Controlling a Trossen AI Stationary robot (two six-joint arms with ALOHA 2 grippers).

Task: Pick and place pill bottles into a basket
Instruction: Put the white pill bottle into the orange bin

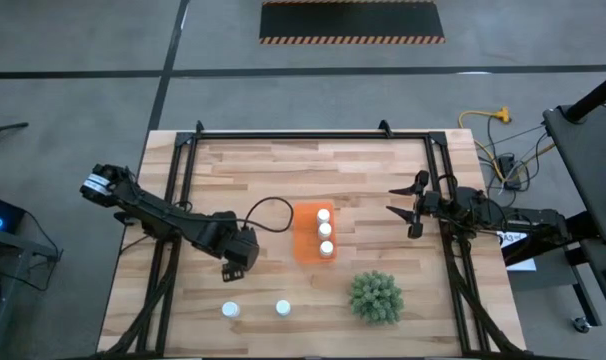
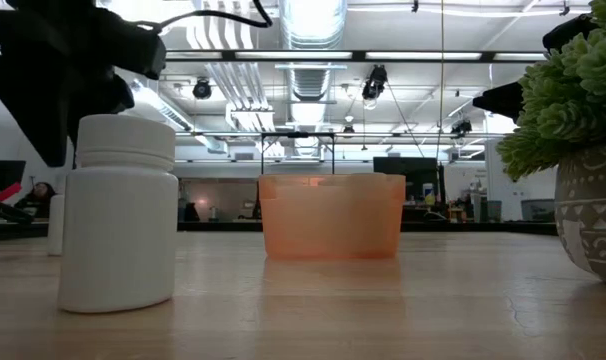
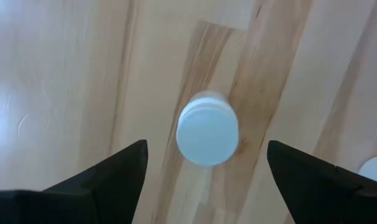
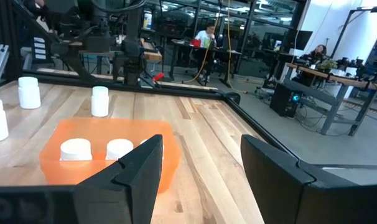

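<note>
The orange basket (image 1: 307, 240) stands mid-table with three white pill bottles (image 1: 325, 231) upright in a row along its right side. Two more bottles (image 1: 230, 310) (image 1: 283, 308) stand near the front edge. Another bottle (image 3: 207, 137) stands upright under my left gripper (image 3: 206, 148), hidden in the high view; it also shows in the right wrist view (image 4: 99, 101). My left gripper (image 1: 240, 262) is open, points down, and hovers above this bottle with a finger on either side, apart from it. My right gripper (image 1: 408, 203) is open and empty, right of the basket.
A round green spiky plant (image 1: 375, 297) in a patterned pot stands near the front, right of the loose bottles and just in front of the basket. A black cable (image 1: 268, 205) loops in the air above the table left of the basket. Black frame rails (image 1: 313, 136) run along the table's edges.
</note>
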